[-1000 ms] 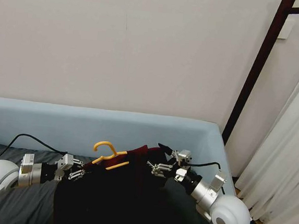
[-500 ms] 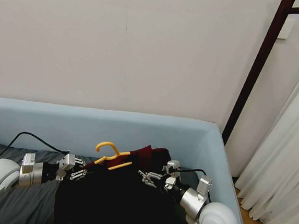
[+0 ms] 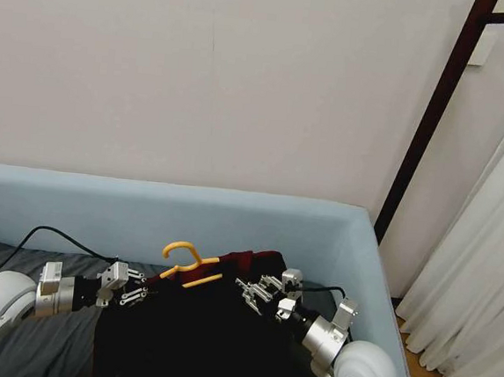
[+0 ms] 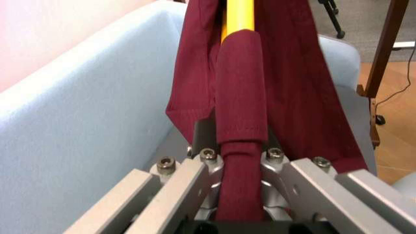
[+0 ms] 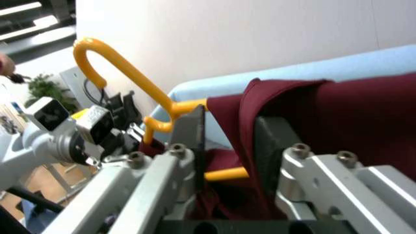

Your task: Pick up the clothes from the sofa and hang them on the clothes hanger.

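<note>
A dark red garment [image 3: 195,338] hangs on a yellow hanger [image 3: 181,253] held above the sofa seat. My left gripper [image 3: 134,289] holds the hanger's left end; in the left wrist view this gripper [image 4: 240,158] is shut on the cloth-covered hanger arm, with the yellow hanger [image 4: 237,17] running away from it under the garment [image 4: 293,73]. My right gripper [image 3: 256,291] is at the garment's right shoulder. In the right wrist view it [image 5: 227,139] is closing, with a fold of the garment [image 5: 325,122] lying between its fingers and the hanger's hook [image 5: 107,61] beyond.
The light blue sofa back [image 3: 232,213] and right arm wall [image 3: 361,251] enclose the grey seat [image 3: 9,344]. A dark clothes rack pole [image 3: 436,107] rises to the right of the sofa, beside a white curtain [image 3: 493,262].
My right gripper has moved left and lower along the garment's top edge, closer to the hanger's hook. The raised right shoulder of the cloth has dropped. The left gripper barely moved.
</note>
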### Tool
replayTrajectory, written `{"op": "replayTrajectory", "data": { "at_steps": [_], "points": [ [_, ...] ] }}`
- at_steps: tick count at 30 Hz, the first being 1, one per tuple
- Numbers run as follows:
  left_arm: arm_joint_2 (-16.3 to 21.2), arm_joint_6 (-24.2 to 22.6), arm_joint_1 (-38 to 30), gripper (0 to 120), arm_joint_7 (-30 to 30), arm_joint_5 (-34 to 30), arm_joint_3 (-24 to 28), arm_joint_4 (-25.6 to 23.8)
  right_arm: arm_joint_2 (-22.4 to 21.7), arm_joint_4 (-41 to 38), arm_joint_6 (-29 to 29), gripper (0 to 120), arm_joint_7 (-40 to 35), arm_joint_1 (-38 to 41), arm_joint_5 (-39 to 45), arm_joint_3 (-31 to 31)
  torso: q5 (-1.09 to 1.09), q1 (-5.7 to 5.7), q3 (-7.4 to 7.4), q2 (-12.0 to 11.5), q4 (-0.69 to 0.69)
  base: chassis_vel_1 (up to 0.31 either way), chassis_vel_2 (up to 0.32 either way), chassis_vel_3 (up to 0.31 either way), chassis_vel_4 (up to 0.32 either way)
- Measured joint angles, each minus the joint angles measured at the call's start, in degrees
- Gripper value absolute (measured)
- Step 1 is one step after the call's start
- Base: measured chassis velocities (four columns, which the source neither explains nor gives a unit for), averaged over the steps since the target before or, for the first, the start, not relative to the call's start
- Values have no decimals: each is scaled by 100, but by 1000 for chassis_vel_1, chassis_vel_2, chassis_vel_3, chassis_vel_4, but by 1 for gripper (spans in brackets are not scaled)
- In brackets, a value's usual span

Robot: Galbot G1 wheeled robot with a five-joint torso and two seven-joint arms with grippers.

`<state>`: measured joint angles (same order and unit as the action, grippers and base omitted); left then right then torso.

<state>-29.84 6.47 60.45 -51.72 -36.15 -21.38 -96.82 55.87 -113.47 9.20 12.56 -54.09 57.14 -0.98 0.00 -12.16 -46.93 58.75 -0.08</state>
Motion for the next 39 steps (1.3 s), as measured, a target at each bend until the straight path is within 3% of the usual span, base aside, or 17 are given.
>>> {"op": "replayTrajectory", "data": {
  "at_steps": [1, 2, 5, 7, 16, 25, 39],
  "points": [
    [3, 1, 3, 1, 0, 0, 1, -12, 19, 32, -72, 16, 62, 13, 23, -7, 0, 0, 0, 0, 0, 0, 0, 0, 0],
    [3, 1, 3, 1, 0, 0, 1, -12, 19, 32, -72, 16, 62, 13, 23, -7, 0, 0, 0, 0, 0, 0, 0, 0, 0],
    [-25, 1, 0, 1, -1, 10, 8, -12, 26, 68, -364, 2, 228, 93, 252, -12, 0, 0, 0, 0, 0, 0, 0, 0, 0],
    [-39, 1, 2, 1, -2, 17, 11, -12, 19, 68, -407, 0, 264, 112, 286, -4, 0, 0, 0, 0, 0, 0, 0, 0, 0],
    [-181, 3, 53, 1, 125, 38, 48, -98, -16, 38, -758, 0, 1049, 161, 514, 0, 0, 0, 0, 0, 0, 0, 0, 0, 0],
    [-134, -173, 171, 1, 328, -421, -3, -428, 32, 196, -842, 0, 2025, -129, -338, -94, 0, 0, 0, 0, 0, 0, 0, 0, 0],
    [-76, -229, 299, 1, 331, -507, -105, -635, -40, 222, -1039, 0, 2220, -347, -1319, -123, 0, 0, 0, 0, 0, 0, 0, 0, 0]
  ]
}}
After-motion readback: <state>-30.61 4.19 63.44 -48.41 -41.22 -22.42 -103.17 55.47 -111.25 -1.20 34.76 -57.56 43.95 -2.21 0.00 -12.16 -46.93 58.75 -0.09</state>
